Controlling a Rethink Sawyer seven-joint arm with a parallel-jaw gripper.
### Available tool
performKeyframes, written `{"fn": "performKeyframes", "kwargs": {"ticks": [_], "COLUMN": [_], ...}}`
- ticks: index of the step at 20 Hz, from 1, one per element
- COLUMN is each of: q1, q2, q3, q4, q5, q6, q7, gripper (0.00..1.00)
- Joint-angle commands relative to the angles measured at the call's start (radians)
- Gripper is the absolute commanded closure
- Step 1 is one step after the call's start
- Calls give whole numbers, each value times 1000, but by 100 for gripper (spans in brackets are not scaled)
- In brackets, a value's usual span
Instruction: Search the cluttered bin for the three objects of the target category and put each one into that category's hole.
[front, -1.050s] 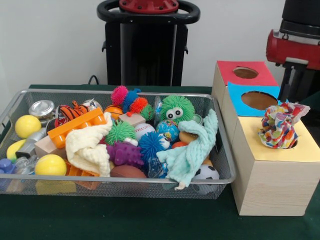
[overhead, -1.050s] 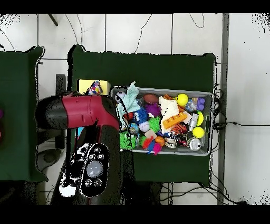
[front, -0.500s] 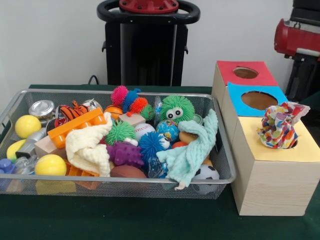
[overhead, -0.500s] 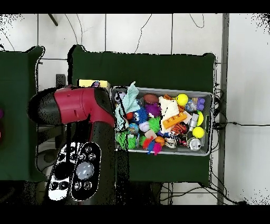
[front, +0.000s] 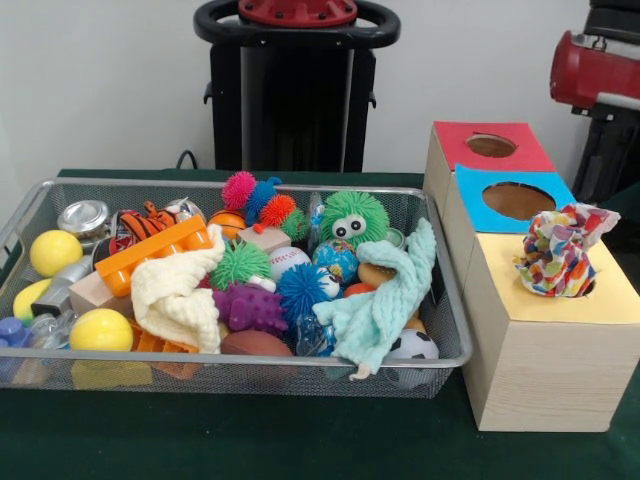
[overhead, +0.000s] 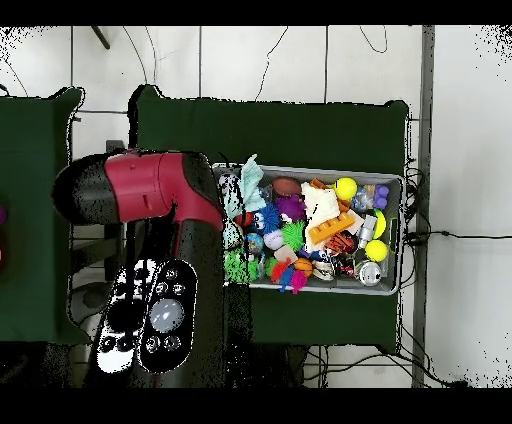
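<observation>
While half-sunk in its hole (front: 585, 285), patterned cloth (front: 555, 252).

We see a dark green tablecloth (front: 300, 440) along the bottom of the front view, with a white wall (front: 100, 90) behind it. At the left sit two yellow balls – one higher up (front: 55, 252), one lower (front: 100, 330) – with a long orange plastic piece (front: 152, 255) lying aslant to their right. Near the centre we find a green spiky ball (front: 240, 264), a blue spiky ball (front: 302, 290) and a purple knobbly toy (front: 250, 307) close together. Above them stands a green furry toy with eyes (front: 353, 218). A small soccer ball (front: 412, 346) lies at lower right of the heap. From overhead, pale floor tiles (overhead: 260, 60) fill the top, and a second green table (overhead: 35, 200) shows at the left edge.
</observation>
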Motion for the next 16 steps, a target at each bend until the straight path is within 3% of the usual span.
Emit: {"fn": "performKeyframes", "kwargs": {"ticks": [1, 10, 16], "q1": [-38, -30, -70], "q2": [83, 61, 88], "q3": [42, 42, 111], "q4": [18, 87, 123], "q5": [-60, -82, -40], "q6": [73, 41, -6], "q7": [4, 10, 18], "gripper": [100, 100, 100]}}
